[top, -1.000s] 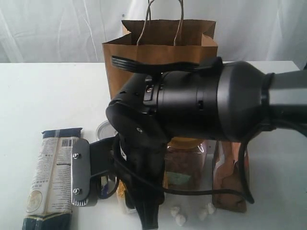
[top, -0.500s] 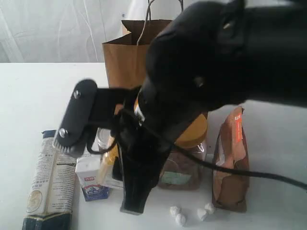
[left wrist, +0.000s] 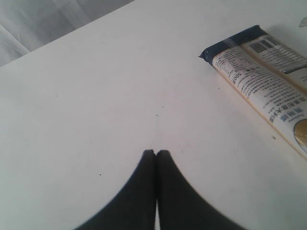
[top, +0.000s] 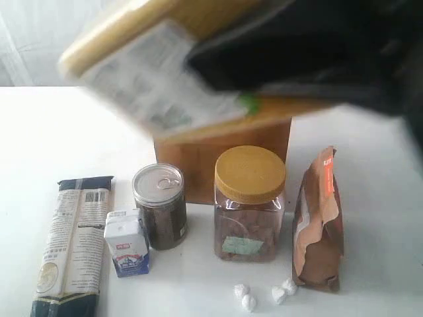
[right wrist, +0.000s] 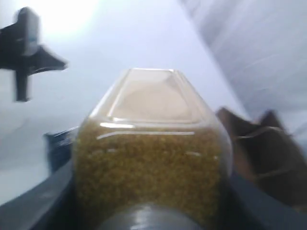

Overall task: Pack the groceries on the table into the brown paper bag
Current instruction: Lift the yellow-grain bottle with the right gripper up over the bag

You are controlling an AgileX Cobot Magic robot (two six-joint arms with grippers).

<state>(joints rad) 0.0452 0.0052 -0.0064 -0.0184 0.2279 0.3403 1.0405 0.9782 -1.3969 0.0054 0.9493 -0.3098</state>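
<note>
Exterior view: a raised frontal camera faces across the tabletop (top: 59,132) toward the brown paper bag (top: 198,162). Left wrist view: angled down, near the tabletop, sharing the pasta packet (left wrist: 261,81). Right wrist view: close-up, sharing the yellow-grain bottle (right wrist: 148,167) and the bag.

i see a dark-blue pasta packet (top: 69,244) with a cream panel of fine print and a barcode. the carton (top: 127,243) is white with a blue and red label. the can (top: 159,206) is silver on top and dark below. the jar (top: 249,205) has a mustard-yellow lid over brown contents. the pouch (top: 318,221) is brown-orange, the paper bag (top: 192,158) plain brown, the bottle (right wrist: 148,163) full of golden-yellow grain, the table (top: 53,132) white.
</note>
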